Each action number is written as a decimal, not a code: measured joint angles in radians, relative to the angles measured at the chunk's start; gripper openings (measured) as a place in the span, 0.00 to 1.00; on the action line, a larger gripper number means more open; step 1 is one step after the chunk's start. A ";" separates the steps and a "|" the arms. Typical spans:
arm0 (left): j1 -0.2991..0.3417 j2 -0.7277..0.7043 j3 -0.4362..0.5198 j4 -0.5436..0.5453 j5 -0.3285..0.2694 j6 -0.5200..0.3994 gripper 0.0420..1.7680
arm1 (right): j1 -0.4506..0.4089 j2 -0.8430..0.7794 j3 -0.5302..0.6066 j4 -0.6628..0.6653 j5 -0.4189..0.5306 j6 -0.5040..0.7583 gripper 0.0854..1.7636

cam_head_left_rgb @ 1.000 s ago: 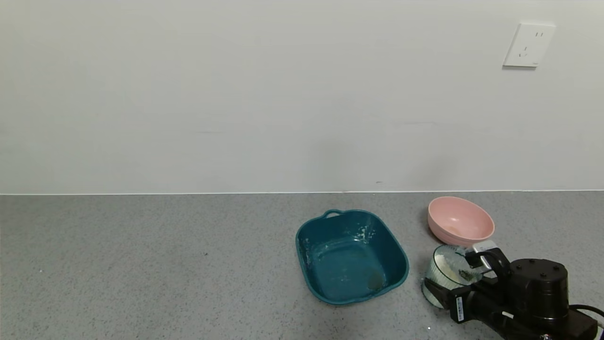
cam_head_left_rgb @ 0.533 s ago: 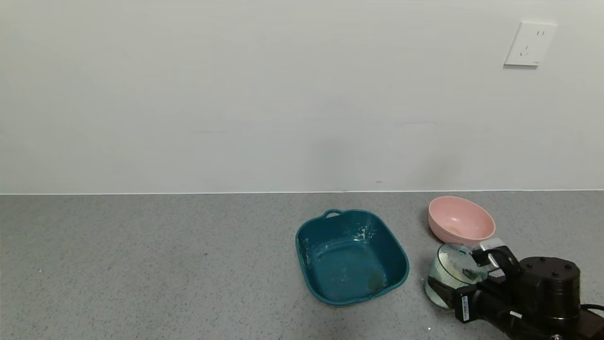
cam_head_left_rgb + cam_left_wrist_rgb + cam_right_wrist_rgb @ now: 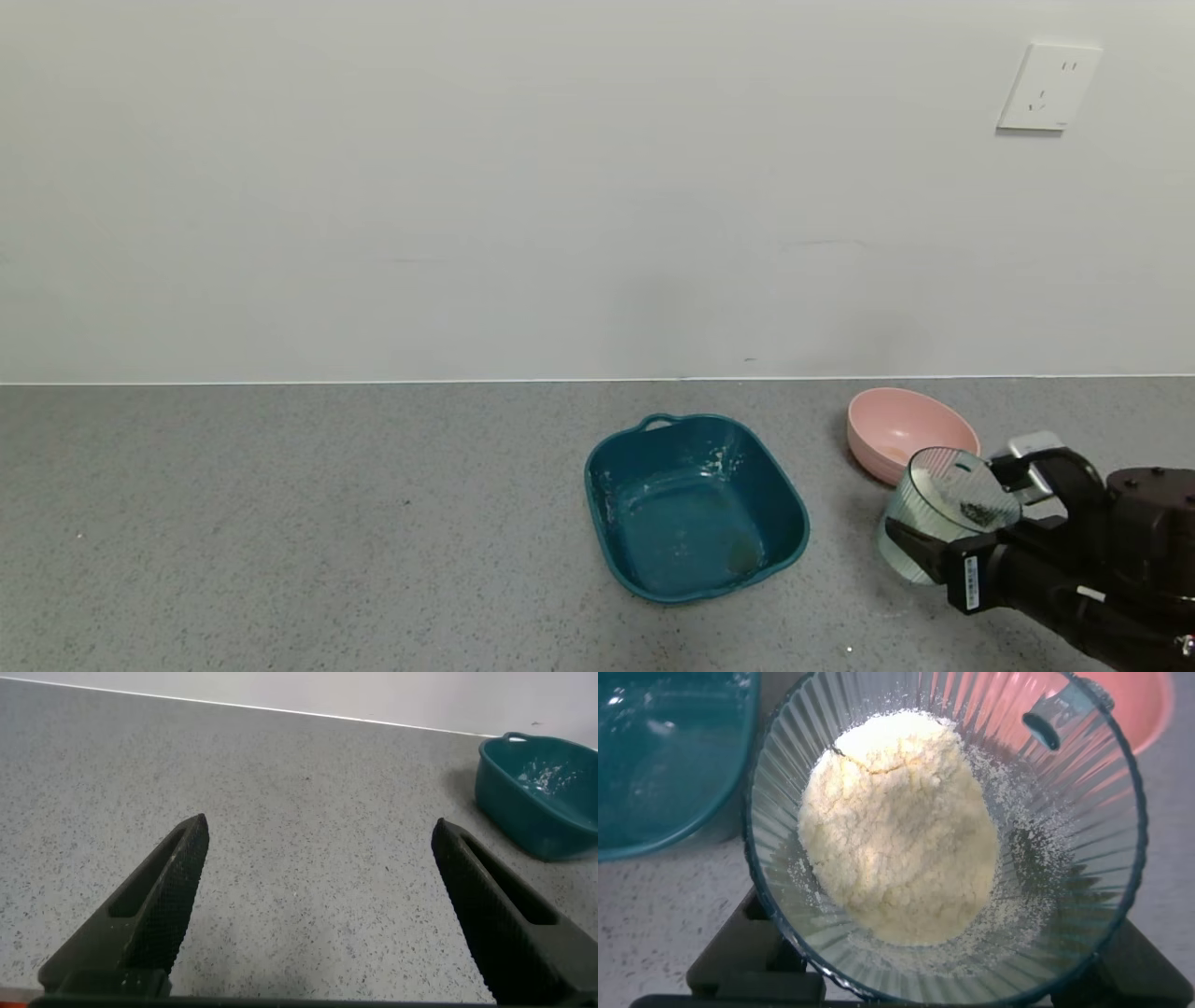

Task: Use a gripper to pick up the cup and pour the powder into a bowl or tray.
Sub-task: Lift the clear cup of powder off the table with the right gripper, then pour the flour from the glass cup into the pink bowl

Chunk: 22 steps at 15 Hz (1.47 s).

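Cup (image 3: pixel 945 509) in right claw (image 3: pixel 971 509), beside bowl (image 3: pixel 901 439).

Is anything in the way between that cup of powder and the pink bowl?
Nothing visible. The right gripper holds the cup lifted just in front of the pink bowl, with no object between them. The teal tray sits off to the side.

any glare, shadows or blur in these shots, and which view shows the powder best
Head view: even light, soft shadow beside the pink bowl, cup clear. Right wrist view: powder sharp, ribbed wall slightly glinting. Left wrist view: left pincer open over speckled counter, no glare.
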 joint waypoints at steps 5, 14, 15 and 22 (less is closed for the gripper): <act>0.000 0.000 0.000 0.000 0.000 0.000 0.97 | -0.131 -0.145 -0.131 0.193 0.010 -0.090 0.75; 0.000 0.000 0.000 0.000 0.000 0.000 0.97 | -0.358 -0.127 -0.273 0.209 0.073 -0.252 0.75; 0.000 0.000 0.000 0.000 0.000 0.000 0.97 | -0.385 -0.113 -0.289 0.208 0.089 -0.289 0.75; 0.000 0.000 0.000 0.000 0.000 0.000 0.97 | -0.453 0.020 -0.356 0.123 0.089 -0.534 0.75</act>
